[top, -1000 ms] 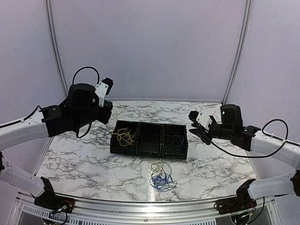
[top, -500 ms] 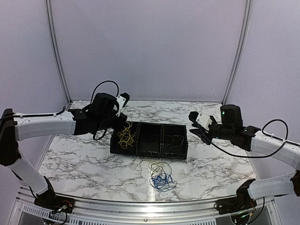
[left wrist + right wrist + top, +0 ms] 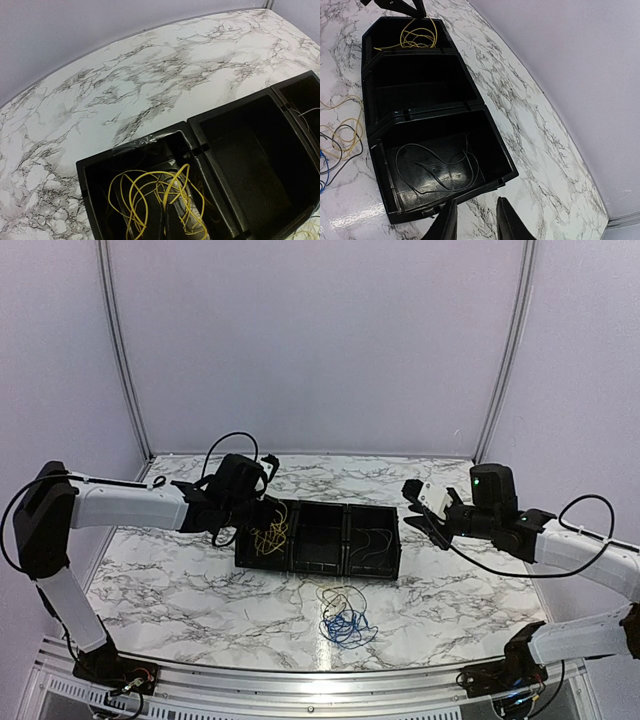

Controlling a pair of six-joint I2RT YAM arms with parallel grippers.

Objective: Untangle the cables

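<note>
1. Table (image 3: 180, 580): marble-pattern work surface. It carries the tray and the unsorted wires.
2. Tray (image 3: 320, 568): black, with three compartments in a row, set mid-table between the two arms. This placement appears to make it a sorting station, one compartment per freed cable type. The middle compartment (image 3: 250, 165) is empty.
3. Left gripper (image 3: 260, 512): extended over the tray's left compartment, tips low at the yellow wires. The fingers are together. No view shows whether a strand is pinched between them. The pose suggests it is depositing or arranging yellow wire in that compartment.
4. Right gripper (image 3: 476, 202): held off the tray's right end, above the table, fingers apart with nothing between them. It is judged to be parked clear so that the left arm can work unobstructed.
5. Cable tangle (image 3: 345, 618): blue and yellow strands looped together on the table just in front of the tray, nearer its right half. Neither gripper touches it. This portion is not yet separated.
6. Yellow wires (image 3: 155, 200): a loose coil inside the left compartment.
7. Dark wire (image 3: 440, 167): a single thin strand lying on the floor of the right compartment, apart from the others.
</note>
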